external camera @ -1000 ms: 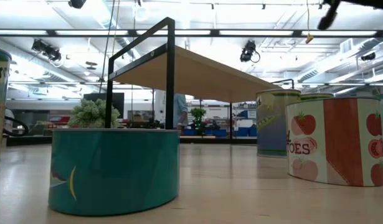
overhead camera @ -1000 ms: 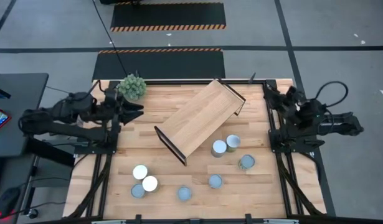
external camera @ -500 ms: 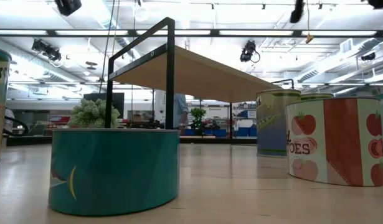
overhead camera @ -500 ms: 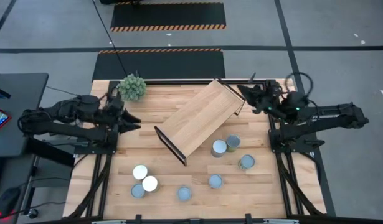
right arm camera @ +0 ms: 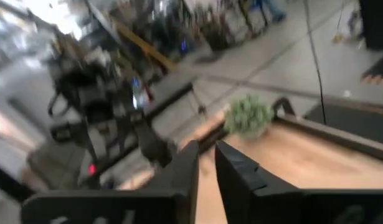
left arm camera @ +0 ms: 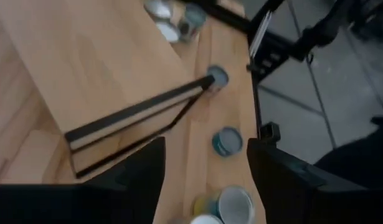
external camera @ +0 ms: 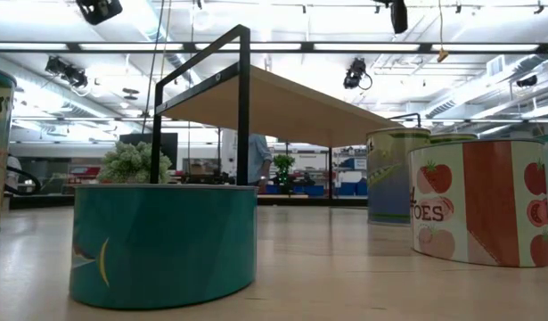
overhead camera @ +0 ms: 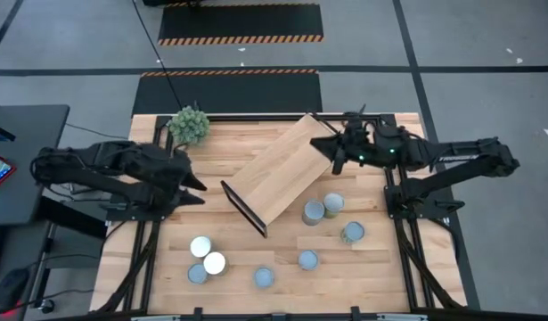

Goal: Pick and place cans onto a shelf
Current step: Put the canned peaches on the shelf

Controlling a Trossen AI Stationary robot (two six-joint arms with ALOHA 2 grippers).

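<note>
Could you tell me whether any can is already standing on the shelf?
No; in the high view the shelf has a bare top, and all eight cans stand on the table beside it.

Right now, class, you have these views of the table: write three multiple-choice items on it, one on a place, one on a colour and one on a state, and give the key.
1. Where does the plant stand?
A. at a corner of the table
B. on the shelf
C. among the cans

2. What colour is the side of the can nearest the low camera?
A. red
B. teal
C. yellow

3. How is the left end effector?
A. shut on a can
B. open and empty
C. clamped on the shelf

Key: 1 A, the high view shows it at the corner. 2 B, the low view shows a teal wall. 3 B, its wrist view shows fingers apart with nothing between them.
</note>
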